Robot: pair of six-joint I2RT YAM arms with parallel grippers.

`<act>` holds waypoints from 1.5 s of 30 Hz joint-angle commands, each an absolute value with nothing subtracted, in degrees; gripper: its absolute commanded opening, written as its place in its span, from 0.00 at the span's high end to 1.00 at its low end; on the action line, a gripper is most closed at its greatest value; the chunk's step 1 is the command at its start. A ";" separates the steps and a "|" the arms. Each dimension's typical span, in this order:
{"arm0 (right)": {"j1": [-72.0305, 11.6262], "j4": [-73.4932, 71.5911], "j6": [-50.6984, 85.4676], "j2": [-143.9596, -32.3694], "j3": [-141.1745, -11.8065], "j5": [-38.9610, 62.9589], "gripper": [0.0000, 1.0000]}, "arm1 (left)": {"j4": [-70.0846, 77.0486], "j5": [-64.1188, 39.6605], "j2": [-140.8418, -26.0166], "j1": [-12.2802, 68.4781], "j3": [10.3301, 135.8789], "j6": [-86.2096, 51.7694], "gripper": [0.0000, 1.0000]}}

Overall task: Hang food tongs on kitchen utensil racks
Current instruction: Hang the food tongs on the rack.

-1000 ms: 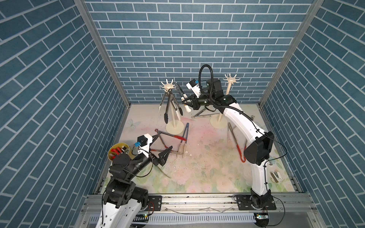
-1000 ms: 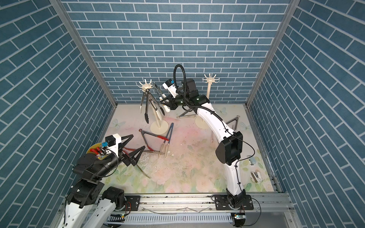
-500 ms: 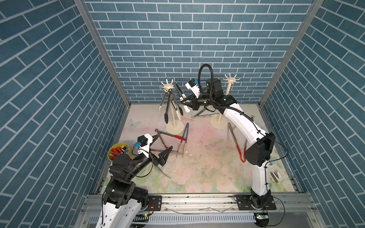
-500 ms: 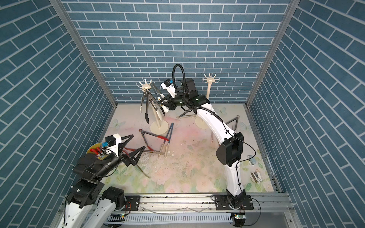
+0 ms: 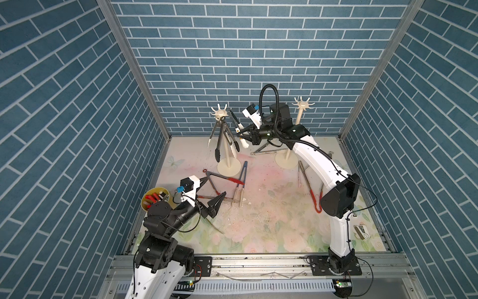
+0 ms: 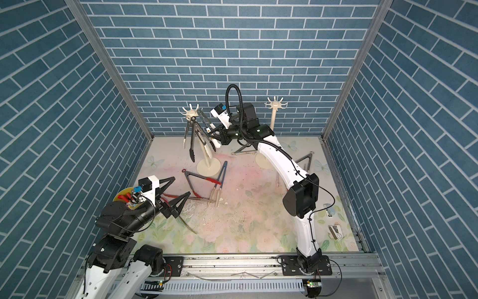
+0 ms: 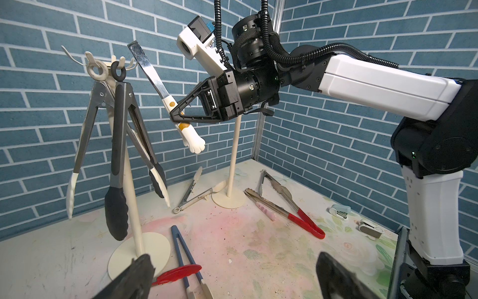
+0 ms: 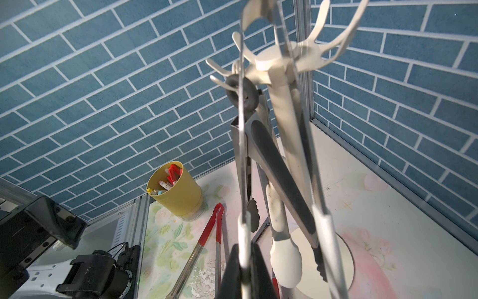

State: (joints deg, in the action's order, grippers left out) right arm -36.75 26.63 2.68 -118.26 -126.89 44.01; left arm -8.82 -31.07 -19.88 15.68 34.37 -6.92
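Honestly, not even halfway: two tongs (image 7: pixel 117 145) are hung on one rack (image 7: pixel 157 246), a paw-tipped pair (image 7: pixel 192 141) is clamped just beside it in the right tool (image 7: pixel 178 116), the other rack (image 7: pixel 234 155) is unused, several loose tongs (image 7: pixel 307 224) are left on the table (image 7: pixel 245 233), and the left tool (image 6: pixel 181 186) is spread wide, empty.

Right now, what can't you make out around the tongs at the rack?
Hinge end of the white-pawed tongs, by the rack hooks: cut off at the top edge, right wrist view; too small in both top views.
Grip of the right end effector: blurred, right wrist view.
Most of the left end effector: below the bottom edge, left wrist view.
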 commanded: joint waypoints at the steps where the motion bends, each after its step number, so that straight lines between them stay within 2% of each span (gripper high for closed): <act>1: -37.17 27.35 -0.35 -118.43 -126.73 44.87 1.00 | -8.95 -30.87 -19.55 16.08 34.45 -6.77 0.01; 13: -37.19 31.42 0.09 -122.85 -132.51 46.10 1.00 | -9.14 -30.68 -19.38 16.26 34.58 -6.77 0.01; 21: -37.24 31.79 -0.40 -122.25 -130.16 46.69 0.98 | -9.10 -30.68 -19.58 16.39 34.52 -6.77 0.01; 31: -37.27 32.93 0.29 -119.62 -126.87 41.08 0.55 | -10.48 -29.26 -20.59 16.44 35.45 -8.12 0.01; 38: -37.26 25.92 1.86 -110.34 -111.32 34.27 0.35 | -16.41 -25.77 -25.74 16.52 39.12 -11.42 0.01; 39: -37.21 24.25 2.17 -108.45 -108.31 33.28 0.25 | -17.19 -25.59 -26.65 16.52 39.60 -11.99 0.01; 45: -37.27 15.72 4.02 -97.70 -90.92 26.98 0.17 | -23.28 -21.19 -29.35 16.60 39.73 -16.85 0.01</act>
